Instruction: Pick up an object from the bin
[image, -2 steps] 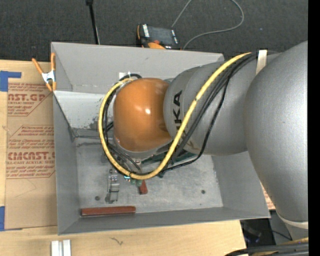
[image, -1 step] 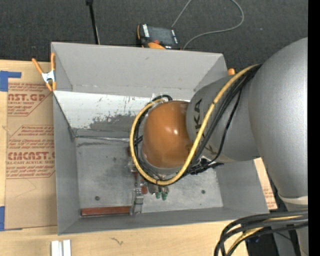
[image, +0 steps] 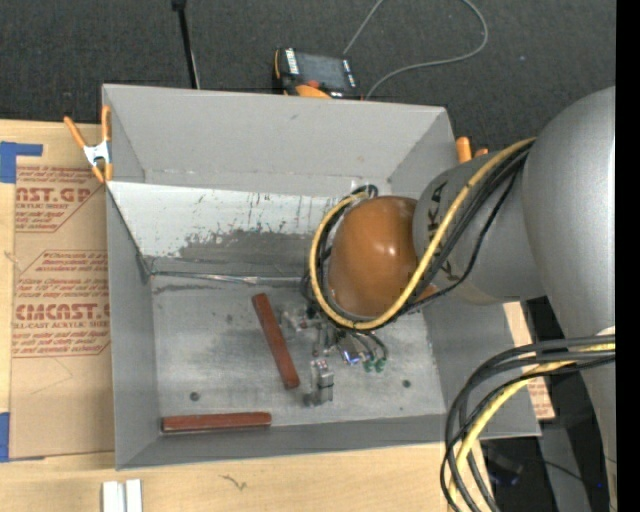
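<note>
My gripper (image: 321, 381) hangs low over the bin floor, right of centre, under the arm's wrist. A reddish-brown flat stick (image: 275, 340) lies slantwise on the floor in the middle of the bin. Its lower end sits just left of the gripper, close to it; whether the two touch I cannot tell. A second reddish-brown stick (image: 216, 422) lies flat along the bin's front wall at the lower left, well apart from the gripper.
The arm with its orange cover and looped cables reaches in from the right and hides the right back part of the bin floor. The bin's sloped walls rise at the back and left.
</note>
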